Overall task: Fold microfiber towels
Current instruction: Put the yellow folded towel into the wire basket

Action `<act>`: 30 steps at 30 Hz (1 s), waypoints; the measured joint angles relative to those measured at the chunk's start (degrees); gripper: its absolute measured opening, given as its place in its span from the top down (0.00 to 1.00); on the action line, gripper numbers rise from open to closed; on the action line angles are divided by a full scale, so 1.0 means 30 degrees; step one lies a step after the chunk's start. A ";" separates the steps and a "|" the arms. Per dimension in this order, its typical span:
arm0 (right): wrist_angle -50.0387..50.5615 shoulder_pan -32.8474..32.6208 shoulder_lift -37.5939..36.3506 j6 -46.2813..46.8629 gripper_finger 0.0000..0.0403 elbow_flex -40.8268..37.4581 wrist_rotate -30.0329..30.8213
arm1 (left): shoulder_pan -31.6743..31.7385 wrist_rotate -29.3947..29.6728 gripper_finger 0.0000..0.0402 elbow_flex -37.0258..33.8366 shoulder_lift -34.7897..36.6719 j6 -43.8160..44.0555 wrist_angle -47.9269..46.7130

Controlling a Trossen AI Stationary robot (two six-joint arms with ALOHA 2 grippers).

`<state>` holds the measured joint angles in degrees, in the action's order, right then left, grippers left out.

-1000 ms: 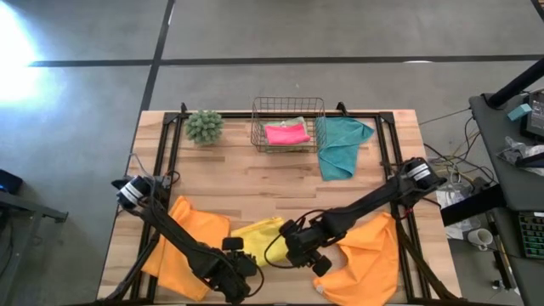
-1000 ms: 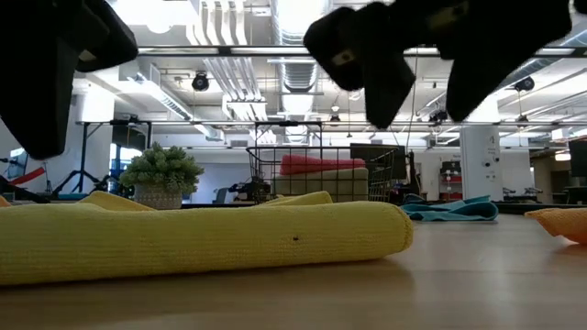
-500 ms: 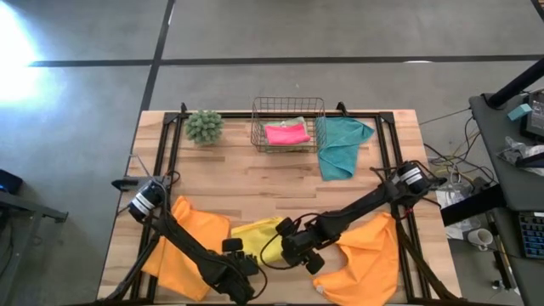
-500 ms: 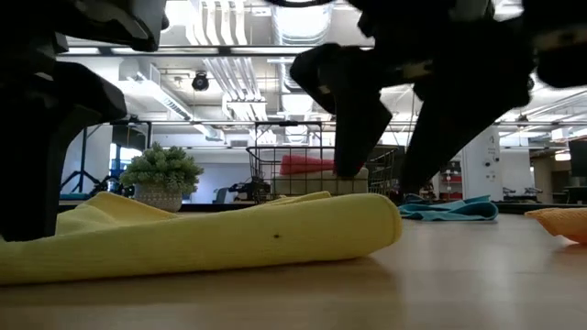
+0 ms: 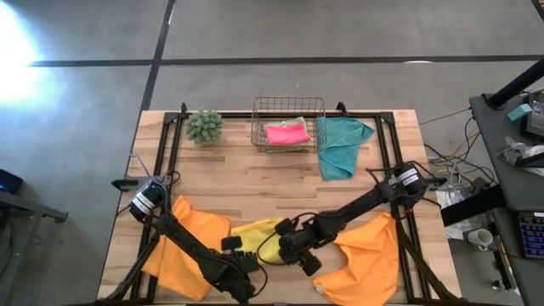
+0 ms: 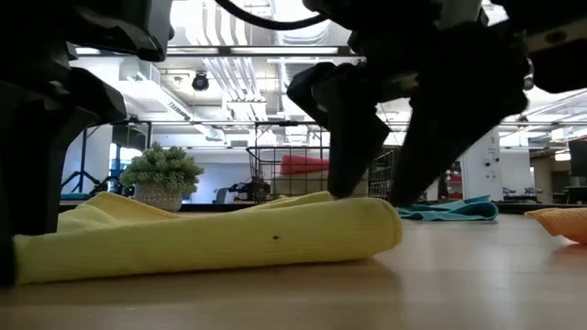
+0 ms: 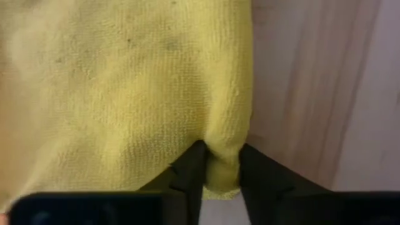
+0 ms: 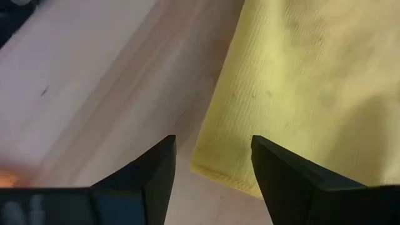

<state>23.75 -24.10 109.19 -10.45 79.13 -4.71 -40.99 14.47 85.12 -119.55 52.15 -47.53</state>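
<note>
Two slim black arms, each with a silver-grey ringed joint near its base. Left hand [image 7: 215, 178] and right hand [image 8: 212, 169] end in flat, matte black, wedge-shaped fingers [image 8: 284, 172].

Grey concrete floor [image 5: 255, 30] — wooden table [image 5: 255, 183]

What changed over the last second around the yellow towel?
The left gripper closed its jaws on an edge of the yellow microfiber towel. The right gripper came down at the towel's other end, jaws open, a corner between them. The orange towels, teal towel and basket stayed put.
</note>
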 joint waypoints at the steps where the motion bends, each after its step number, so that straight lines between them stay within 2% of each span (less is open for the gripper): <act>1: -0.0241 0.0000 0.0000 -0.0003 0.51 0.0000 0.0001 | 0.0012 0.0047 0.86 -0.0006 -0.0006 0.0003 -0.0027; 4: -0.1084 0.0036 0.0288 -0.0003 0.51 -0.0007 0.0066 | 0.0024 0.0197 0.96 -0.0015 -0.0015 0.0003 -0.0102; 6: -0.1036 0.0044 0.0726 -0.0001 0.51 0.0025 0.0073 | 0.0038 0.0220 0.98 -0.0004 -0.0018 0.0003 -0.0087; 10: -0.1013 0.0036 0.1391 0.0006 0.51 0.0058 0.0160 | 0.0057 0.0227 0.97 0.0070 -0.0044 0.0003 0.0054; 15: -0.1130 0.0013 0.1906 0.0814 0.51 0.0160 0.2139 | 0.0057 0.0208 0.98 0.0070 -0.0036 -0.0012 0.0108; 20: -0.1156 0.0124 0.1974 0.1158 0.53 0.0160 0.2229 | 0.0057 0.0191 0.98 0.0068 -0.0015 -0.0656 0.0175; 24: -0.1173 0.0146 0.1967 0.1259 0.65 0.0153 0.2288 | 0.0101 0.0169 0.98 0.0066 0.0036 -0.1140 0.0175; 30: -0.1071 0.0277 0.1931 0.2024 0.92 0.0138 0.2418 | 0.0305 -0.0037 0.99 0.0106 0.0131 -0.1167 0.0076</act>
<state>20.54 -23.27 114.98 -4.38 79.55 2.54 -40.07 14.37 85.44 -119.15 48.65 -47.30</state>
